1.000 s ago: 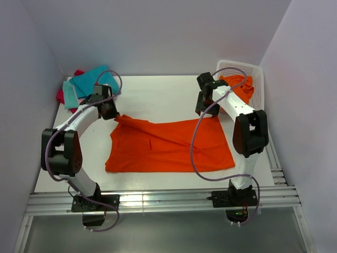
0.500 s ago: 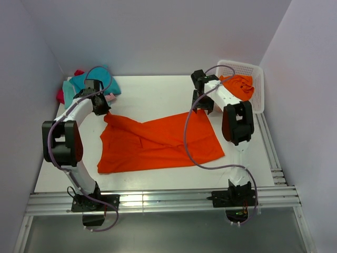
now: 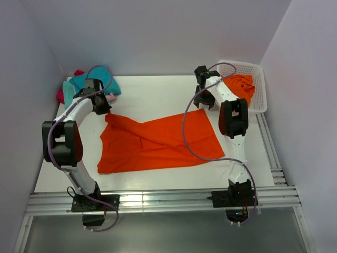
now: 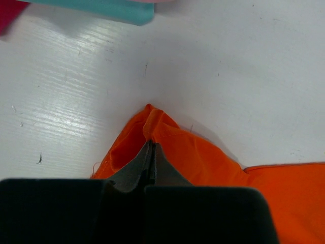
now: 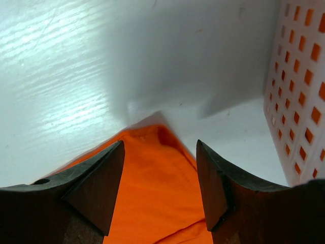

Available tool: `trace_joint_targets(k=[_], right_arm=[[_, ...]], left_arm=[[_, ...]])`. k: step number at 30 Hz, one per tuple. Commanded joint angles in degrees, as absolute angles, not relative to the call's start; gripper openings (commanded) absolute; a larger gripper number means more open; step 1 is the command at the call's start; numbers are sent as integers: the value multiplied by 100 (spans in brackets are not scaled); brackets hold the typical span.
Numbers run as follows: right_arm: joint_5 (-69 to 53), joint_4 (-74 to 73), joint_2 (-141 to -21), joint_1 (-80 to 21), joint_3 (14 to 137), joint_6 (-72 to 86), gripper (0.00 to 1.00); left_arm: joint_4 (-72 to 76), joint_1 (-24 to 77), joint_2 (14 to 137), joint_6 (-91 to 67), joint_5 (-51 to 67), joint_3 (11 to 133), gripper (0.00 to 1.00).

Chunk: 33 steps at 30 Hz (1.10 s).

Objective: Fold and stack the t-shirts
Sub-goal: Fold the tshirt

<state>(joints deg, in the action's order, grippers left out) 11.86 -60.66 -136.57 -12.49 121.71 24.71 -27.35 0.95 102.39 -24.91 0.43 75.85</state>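
Where it lies across the middle of the white bench (image 3: 152, 92), the orange t-shirt (image 3: 158, 142) looks soft and matte, mostly flat with a few shallow creases. The left claw (image 4: 151, 147) is clenched on a bunched peak at its far left corner. The right claw (image 5: 160, 147) is released, its dark wedge fingers either side of the far right corner. A teal shirt (image 3: 87, 83) and a crimson shirt (image 3: 61, 96) are heaped at the bench's far left corner. A second orange shirt (image 3: 241, 85) fills the white plastic lattice basket (image 3: 259, 87) at the far right corner.
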Motion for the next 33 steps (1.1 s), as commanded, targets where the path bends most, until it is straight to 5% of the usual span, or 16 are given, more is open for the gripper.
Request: trace_joint_targets(k=[1, 13, 14, 15, 19, 23, 33], right_arm=[[1222, -6188, -13869, -1125, 12419, 2566, 65], [1160, -6258, -14063, -1063, 12498, 2575, 56], [1151, -6249, -14036, -1063, 12455, 2601, 37], [1160, -6240, -13993, -1055, 12411, 2610, 30], [1116, -6266, -13983, -1055, 12349, 2610, 29], [1063, -6275, -14001, -1046, 12313, 2672, 0], [1309, -6381, -13720, -976, 12883, 2865, 0]], left_arm=[[-2733, 114, 10160, -2479, 176, 7857, 0], [-2979, 114, 10494, -2514, 255, 8446, 0], [-2988, 114, 10520, -2514, 255, 8464, 0], [-2988, 123, 10521, -2514, 255, 8464, 0], [-2988, 123, 10520, -2505, 220, 8438, 0], [-3015, 123, 10547, -2514, 211, 8464, 0], [-2909, 184, 10871, -2654, 333, 9226, 0]])
